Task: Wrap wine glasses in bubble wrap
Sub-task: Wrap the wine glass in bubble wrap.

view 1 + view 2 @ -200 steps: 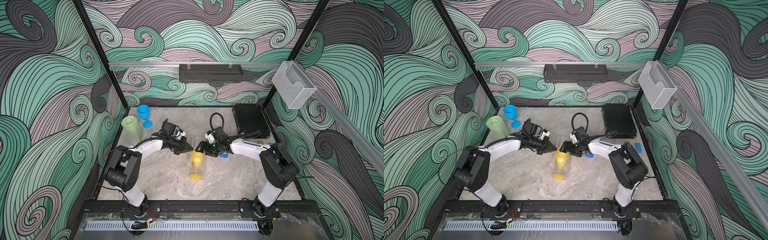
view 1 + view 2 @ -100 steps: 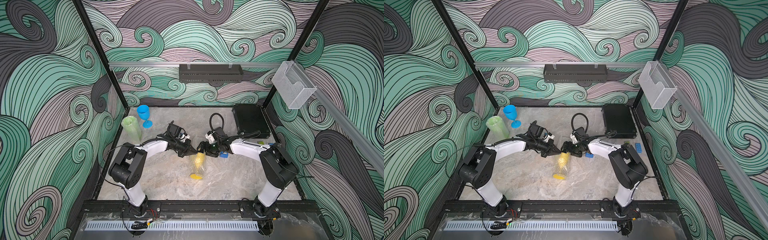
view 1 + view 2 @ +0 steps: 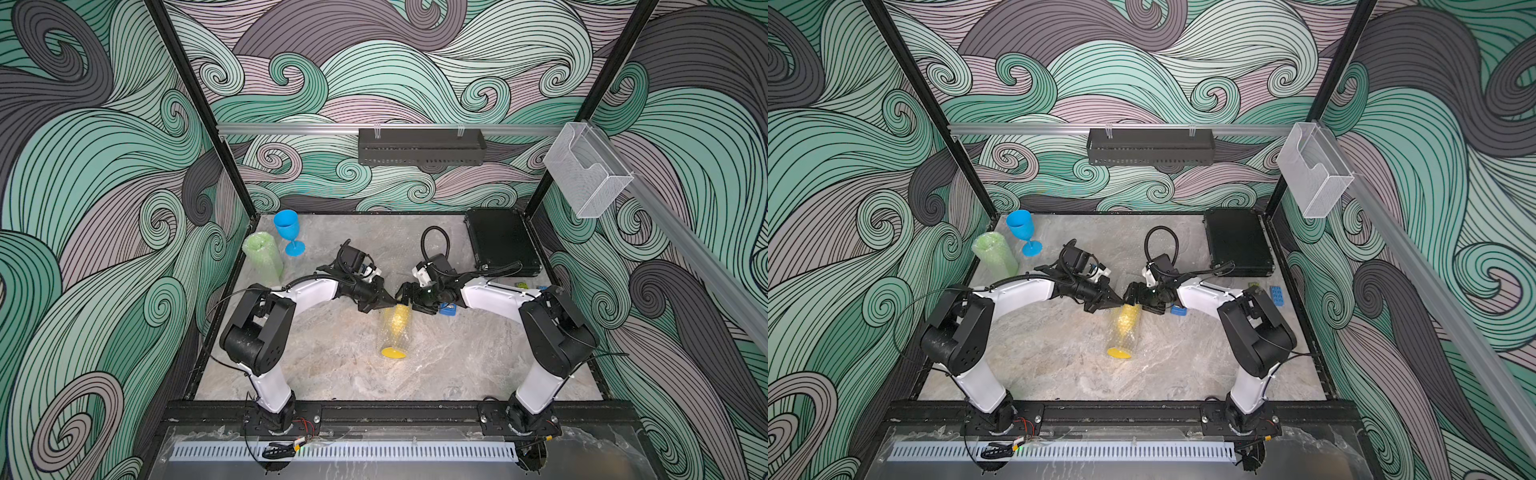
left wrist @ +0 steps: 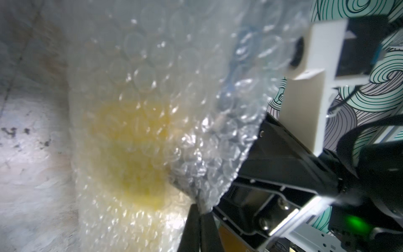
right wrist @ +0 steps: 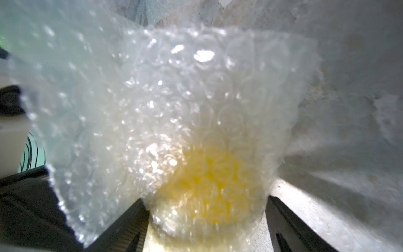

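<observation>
So: left gripper [image 4: 199,215] was pinched shut on the bubble wrap [image 4: 170,72] edge; right gripper [image 5: 205,199] was around the wrapped yellow glass [image 5: 211,172], jaws wide.

Tabletop [image 3: 332,370]: marbled grey.
Far left: blue goblet [image 3: 289,230] stood upright, wrapped green goblet [image 3: 262,259] stood beside.
Centre: yellow goblet [image 3: 398,319] laid in bubble wrap [image 3: 384,338].
Far right: black case [image 3: 500,241].

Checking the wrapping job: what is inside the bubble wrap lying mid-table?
A yellow glass lies inside the bubble wrap. Its round foot shows at the near end; the bowl is a yellow blur through the bubbles, and the stem cannot be made out.
</observation>
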Tool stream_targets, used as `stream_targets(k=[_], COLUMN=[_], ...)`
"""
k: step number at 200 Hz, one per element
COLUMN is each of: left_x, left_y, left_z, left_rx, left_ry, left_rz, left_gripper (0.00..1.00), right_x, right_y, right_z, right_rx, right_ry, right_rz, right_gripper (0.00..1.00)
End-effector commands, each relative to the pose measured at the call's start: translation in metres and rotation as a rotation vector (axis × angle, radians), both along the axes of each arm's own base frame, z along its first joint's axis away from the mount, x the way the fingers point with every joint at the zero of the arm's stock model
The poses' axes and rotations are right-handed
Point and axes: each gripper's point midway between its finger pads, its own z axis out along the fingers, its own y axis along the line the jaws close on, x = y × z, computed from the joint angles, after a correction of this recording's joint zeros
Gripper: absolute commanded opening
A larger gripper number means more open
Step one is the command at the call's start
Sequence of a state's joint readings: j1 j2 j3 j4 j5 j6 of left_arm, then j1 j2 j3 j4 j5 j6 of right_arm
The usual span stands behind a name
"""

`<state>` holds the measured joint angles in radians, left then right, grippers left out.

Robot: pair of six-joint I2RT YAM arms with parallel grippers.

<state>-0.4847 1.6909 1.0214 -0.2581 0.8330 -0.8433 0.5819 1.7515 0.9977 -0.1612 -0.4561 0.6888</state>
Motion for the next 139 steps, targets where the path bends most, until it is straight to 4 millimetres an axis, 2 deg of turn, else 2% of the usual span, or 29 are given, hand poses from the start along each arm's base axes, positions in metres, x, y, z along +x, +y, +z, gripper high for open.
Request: stream_targets(k=[1,72,92,100,113,139], left_x=[-0.017,-0.021,-0.020,-0.020,-0.019,-0.019], left_y=[-0.003,-0.007,-0.003,0.003,0.020,0.074], left_z=[0.012,-0.003,0.010,0.017,0.026,0.012], left_rx=[-0.019,-0.020,-0.007,0.018,0.081,0.234], left_ry=[-0.058,-0.014,-0.067,-0.113,-0.206,-0.280], left_rz=[-0.047,-0.042,-0.071,-0.080,-0.075,0.040], left_gripper=[0.00,0.00,0.00,0.06,0.22,0.40], right_x=[-0.017,-0.018,-0.019,-0.019,-0.018,-0.020], right_y=[-0.010,-0.008,-0.008,-0.008,-0.009,-0.009], right_z=[-0.030,-0.026,-0.026,-0.026,-0.026,-0.026], right_rx=[-0.091,-0.081,-0.084,-0.086,-0.089,-0.091], right_ry=[0.079,0.077,0.076,0.074,0.073,0.077], right_rz=[-0.001,-0.006,-0.004,-0.001,-0.001,0.009], right_gripper=[0.86,0.86,0.86,0.86,0.86,0.86])
